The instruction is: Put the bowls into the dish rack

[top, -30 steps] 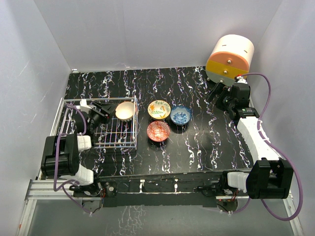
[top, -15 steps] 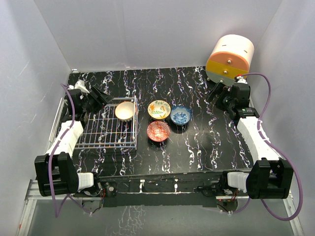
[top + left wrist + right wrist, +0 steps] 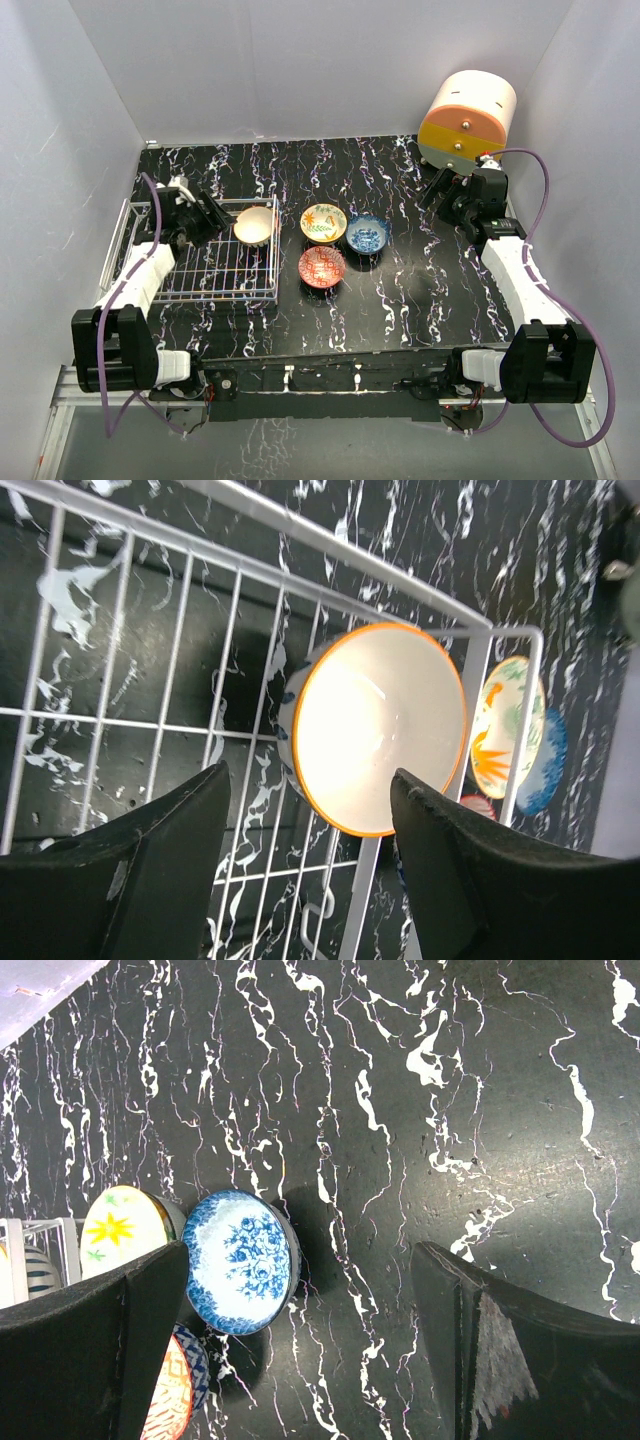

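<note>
Evidently one bowl is loaded: the glossy cream ceramic bowl with an orange rim (image 3: 380, 730) sits inside the low white wire-grid dish rack (image 3: 225, 270), in its far right corner. The left pincer (image 3: 305, 790) hangs over the rack, jaws parted and empty. Just right of the rack, on the black white-veined bench (image 3: 420, 290), wait the yellow-floral bowl (image 3: 323, 222), the blue-patterned bowl (image 3: 243, 1260) and the red-patterned bowl (image 3: 321, 266), all smooth, round and shallow. The right pincer (image 3: 445, 190), well right of the rack, gapes wide, holding nothing. Next, I judge, comes a rim grasp on the cream bowl.
</note>
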Controlling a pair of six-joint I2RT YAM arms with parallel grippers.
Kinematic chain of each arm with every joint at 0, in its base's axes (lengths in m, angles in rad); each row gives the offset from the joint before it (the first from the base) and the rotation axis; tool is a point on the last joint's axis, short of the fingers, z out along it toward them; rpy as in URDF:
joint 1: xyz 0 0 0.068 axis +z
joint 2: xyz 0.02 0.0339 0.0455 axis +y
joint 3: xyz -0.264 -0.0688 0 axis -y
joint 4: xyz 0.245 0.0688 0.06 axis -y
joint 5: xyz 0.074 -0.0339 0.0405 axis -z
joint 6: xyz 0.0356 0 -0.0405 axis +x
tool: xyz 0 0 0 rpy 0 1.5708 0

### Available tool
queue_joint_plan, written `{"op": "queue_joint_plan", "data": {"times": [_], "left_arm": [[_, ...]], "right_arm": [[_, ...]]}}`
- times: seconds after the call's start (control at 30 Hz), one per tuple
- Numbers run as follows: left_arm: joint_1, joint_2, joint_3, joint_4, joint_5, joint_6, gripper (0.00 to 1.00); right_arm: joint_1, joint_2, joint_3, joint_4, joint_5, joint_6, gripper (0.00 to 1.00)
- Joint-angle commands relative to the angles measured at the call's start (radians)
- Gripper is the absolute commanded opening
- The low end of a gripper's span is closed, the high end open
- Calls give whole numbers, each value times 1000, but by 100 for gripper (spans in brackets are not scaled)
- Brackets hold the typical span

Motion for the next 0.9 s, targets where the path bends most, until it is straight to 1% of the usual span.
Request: {"op": "queue_joint_plan", "data": {"times": [0.0, 0.07, 0.17, 0.27, 0.4, 0.53, 0.67, 0.8, 0.87], "left_arm": [[-150, -13, 77, -59, -162, 94, 60], [-185, -30, 81, -57, -184, 128, 59], [-200, -81, 66, -53, -199, 177, 59], [-209, -139, 60, -56, -179, 251, 59], [-224, -155, 80, -101, -147, 375, 59], [-227, -176, 77, -97, -115, 460, 66], [-227, -163, 85, -100, -196, 394, 68], [-227, -136, 75, -84, -315, 241, 68], [-227, -117, 71, -81, -363, 172, 66]], "right_arm": [[-3, -5, 8, 53, 4, -5, 96], [-3, -4, 9, 52, 6, -7, 96], [-3, -3, 6, 54, 8, -7, 96], [-3, 4, -2, 62, 5, -3, 96], [-2, 16, -9, 76, -11, 10, 96], [-2, 24, -8, 82, -20, 18, 96], [-2, 24, -6, 82, -16, 16, 96], [-3, 24, -16, 87, -19, 16, 96], [-2, 24, -21, 87, -18, 15, 96]]}}
